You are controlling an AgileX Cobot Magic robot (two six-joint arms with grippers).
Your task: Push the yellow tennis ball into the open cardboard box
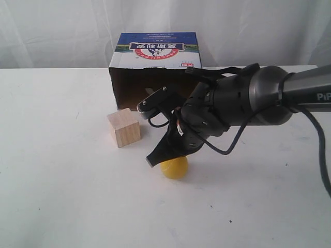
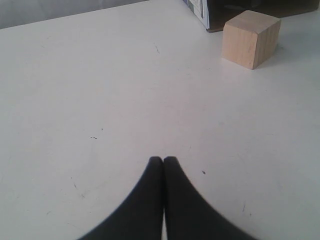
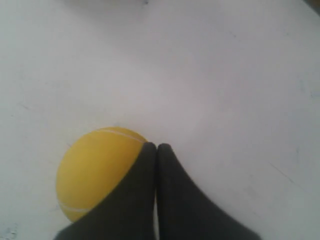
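The yellow tennis ball (image 1: 175, 167) (image 3: 92, 172) rests on the white table in front of the open cardboard box (image 1: 155, 67), whose dark opening faces the ball. My right gripper (image 1: 153, 160) (image 3: 156, 147) is shut with nothing between its fingers; its tips sit right beside and partly over the ball, on the ball's left side in the exterior view. My left gripper (image 2: 163, 160) is shut and empty above bare table, and it does not show in the exterior view.
A pale wooden cube (image 1: 124, 127) (image 2: 250, 38) stands to the left of the ball, just before the box's left front corner (image 2: 197, 10). The white table (image 1: 62, 181) spreads wide around them. A white curtain hangs behind.
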